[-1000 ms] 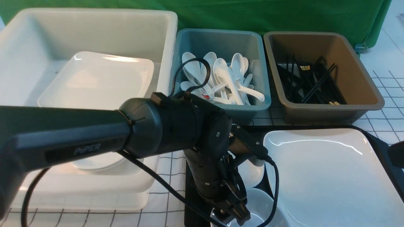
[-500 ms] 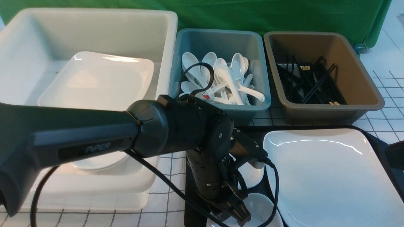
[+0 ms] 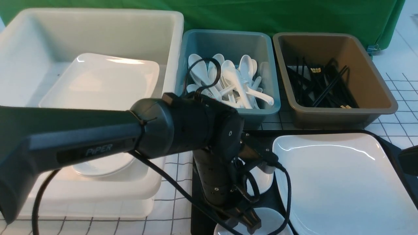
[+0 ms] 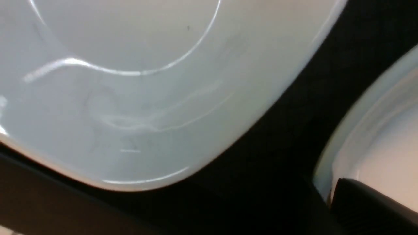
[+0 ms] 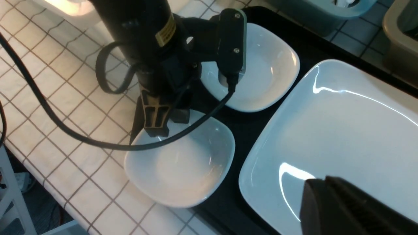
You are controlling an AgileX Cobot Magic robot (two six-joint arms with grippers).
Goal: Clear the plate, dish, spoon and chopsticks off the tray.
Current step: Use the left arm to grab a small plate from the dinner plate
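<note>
Left hand (image 5: 165, 125) is closing on the rim of the near dish (image 5: 186, 166); best lifted level and slow, clearing the tray (image 5: 241, 129).

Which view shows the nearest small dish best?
The right wrist view: nearly the whole dish shows, left tool at its rim. The front view catches only a strip; the left wrist view, a blurred rim.
</note>
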